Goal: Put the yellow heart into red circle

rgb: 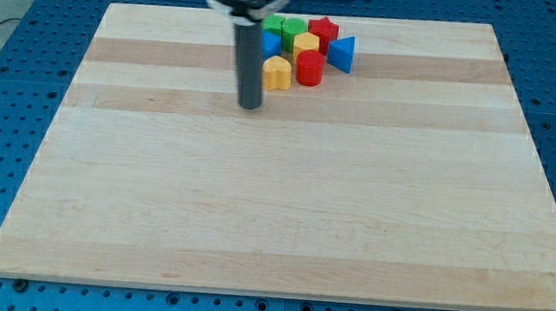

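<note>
Rod hides part of a blue block [270, 44]. My tip [250, 106] (no tool fitted) sits just left of yellow heart [277, 73]; heart nearly touches red circle [310, 69]; its pointing unclear.

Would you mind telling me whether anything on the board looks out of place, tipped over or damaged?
Nothing stands out. The blocks sit upright in one tight cluster near the wooden board's top edge, the yellow heart right beside the red circle. My tip rests just to the view's left of the heart. No damage is visible.
</note>
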Available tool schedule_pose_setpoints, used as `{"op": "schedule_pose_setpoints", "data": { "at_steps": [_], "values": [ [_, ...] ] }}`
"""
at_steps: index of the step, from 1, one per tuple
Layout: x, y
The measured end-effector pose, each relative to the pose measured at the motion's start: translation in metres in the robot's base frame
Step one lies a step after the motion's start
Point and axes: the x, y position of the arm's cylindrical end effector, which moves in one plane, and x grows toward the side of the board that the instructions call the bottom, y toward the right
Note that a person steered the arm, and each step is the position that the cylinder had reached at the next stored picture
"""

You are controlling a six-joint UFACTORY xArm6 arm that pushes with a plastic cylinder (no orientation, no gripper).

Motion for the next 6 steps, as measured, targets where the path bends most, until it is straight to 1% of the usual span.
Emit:
{"op": "schedule_pose_setpoints", "data": {
  "at_steps": [1,2,4,5,6],
  "values": [
    [-0.022,-0.012],
    [-0.034,0.012],
    [-0.035,0.062],
    [-0.027,0.054],
    [0.011,0.071]
  ]
}}
